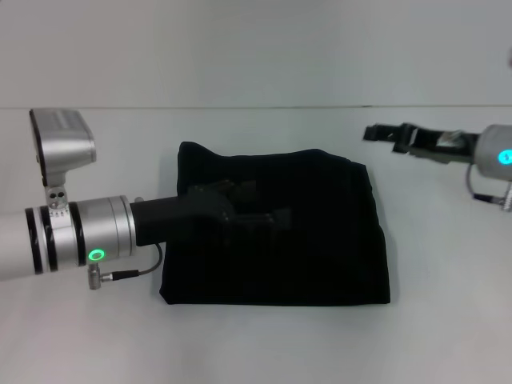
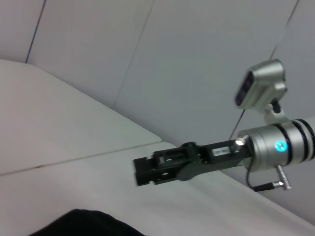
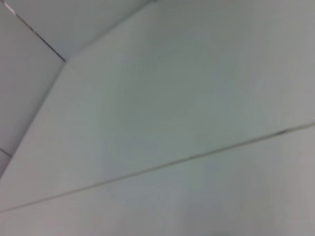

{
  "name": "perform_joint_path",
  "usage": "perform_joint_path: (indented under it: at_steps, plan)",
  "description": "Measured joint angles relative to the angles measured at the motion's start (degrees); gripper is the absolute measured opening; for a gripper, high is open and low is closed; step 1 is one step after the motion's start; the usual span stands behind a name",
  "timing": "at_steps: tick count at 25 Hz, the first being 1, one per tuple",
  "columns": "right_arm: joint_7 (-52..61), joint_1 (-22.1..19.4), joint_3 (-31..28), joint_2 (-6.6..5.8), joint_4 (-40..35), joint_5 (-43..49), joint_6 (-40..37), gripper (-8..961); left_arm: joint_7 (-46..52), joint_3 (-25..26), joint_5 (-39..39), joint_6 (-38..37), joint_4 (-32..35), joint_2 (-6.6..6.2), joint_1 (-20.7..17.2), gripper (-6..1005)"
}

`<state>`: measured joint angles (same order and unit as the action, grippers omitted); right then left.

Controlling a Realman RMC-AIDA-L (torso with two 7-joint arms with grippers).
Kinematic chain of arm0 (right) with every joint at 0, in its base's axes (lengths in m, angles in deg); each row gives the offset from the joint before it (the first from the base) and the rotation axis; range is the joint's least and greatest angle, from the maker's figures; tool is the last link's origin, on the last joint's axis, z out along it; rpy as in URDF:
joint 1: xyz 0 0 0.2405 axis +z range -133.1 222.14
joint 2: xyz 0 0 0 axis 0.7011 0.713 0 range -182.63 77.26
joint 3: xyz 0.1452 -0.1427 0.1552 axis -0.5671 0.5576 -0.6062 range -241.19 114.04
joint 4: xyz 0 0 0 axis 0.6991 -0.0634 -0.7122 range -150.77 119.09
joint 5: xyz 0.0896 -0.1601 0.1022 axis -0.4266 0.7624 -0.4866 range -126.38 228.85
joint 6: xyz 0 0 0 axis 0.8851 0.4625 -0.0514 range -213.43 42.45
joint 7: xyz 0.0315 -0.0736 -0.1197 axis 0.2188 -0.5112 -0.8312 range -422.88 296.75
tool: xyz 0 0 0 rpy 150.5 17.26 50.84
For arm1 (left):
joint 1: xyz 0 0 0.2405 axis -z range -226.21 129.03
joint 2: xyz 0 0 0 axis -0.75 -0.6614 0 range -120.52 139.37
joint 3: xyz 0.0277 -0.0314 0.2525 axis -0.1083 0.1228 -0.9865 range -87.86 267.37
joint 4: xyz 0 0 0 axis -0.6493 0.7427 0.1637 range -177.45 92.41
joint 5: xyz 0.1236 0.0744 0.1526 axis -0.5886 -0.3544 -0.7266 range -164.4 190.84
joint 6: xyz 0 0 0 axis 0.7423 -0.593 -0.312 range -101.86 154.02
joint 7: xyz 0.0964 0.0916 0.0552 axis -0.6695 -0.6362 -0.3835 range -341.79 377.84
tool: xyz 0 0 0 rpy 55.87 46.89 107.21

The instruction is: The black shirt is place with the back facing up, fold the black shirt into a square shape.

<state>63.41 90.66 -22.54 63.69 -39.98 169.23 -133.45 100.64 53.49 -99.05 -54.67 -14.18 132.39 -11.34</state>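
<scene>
The shirt (image 1: pixel 276 236) lies near the middle of the table (image 1: pixel 448 320), a bit toward the near edge. It's already a thick, near-square pad w/ neat near and side edges. The far-left corner sticks up a little.

Your left gripper (image 1: pixel 256 210) is over the shirt, reaching in from the left edge. It's black on black, but it's open, not shut or pinching cloth. It hangs a bit above the pad, pointing nearly level.

Your right gripper (image 1: pixel 376 133) hangs over bare table near the far-right side, apart from the shirt and holding nothing. From the left wrist cam its tip (image 2: pixel 145 172) looks blurry, so open or shut is unclear there. It's prob. pulled out of the way so it won't drag the cloth.

The folding looks about done. You may only need to flatten that far-left corner. Lift the left arm slow so the pad doesn't come undone.
</scene>
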Motion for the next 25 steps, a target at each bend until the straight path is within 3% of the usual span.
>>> perform_joint_path:
  at_steps: [8, 14, 19, 25]
  plan:
    - [-14.2, -7.4, -1.8, -2.92, -2.4, -14.3, -11.0, 761, 2.2, 2.5, 0.9, -0.7, 0.7, -0.97, 1.4, 955]
    - [-23.4, -9.6, -2.7, -4.11, -2.6, -16.1, -18.1, 761, 3.7, 3.1, 2.4, -2.3, 2.9, -1.11, 1.3, 956]
    - [-29.3, -10.1, -3.6, -4.28, -4.8, -15.8, -25.7, 781, 4.8, 3.1, 2.8, -6.0, 6.2, -1.83, 1.0, 957]
    - [-29.6, -9.5, 0.4, -2.65, -14.9, -11.2, -30.7, 809, 4.8, 2.3, 0.5, -12.4, 12.4, -3.42, 1.8, 955]
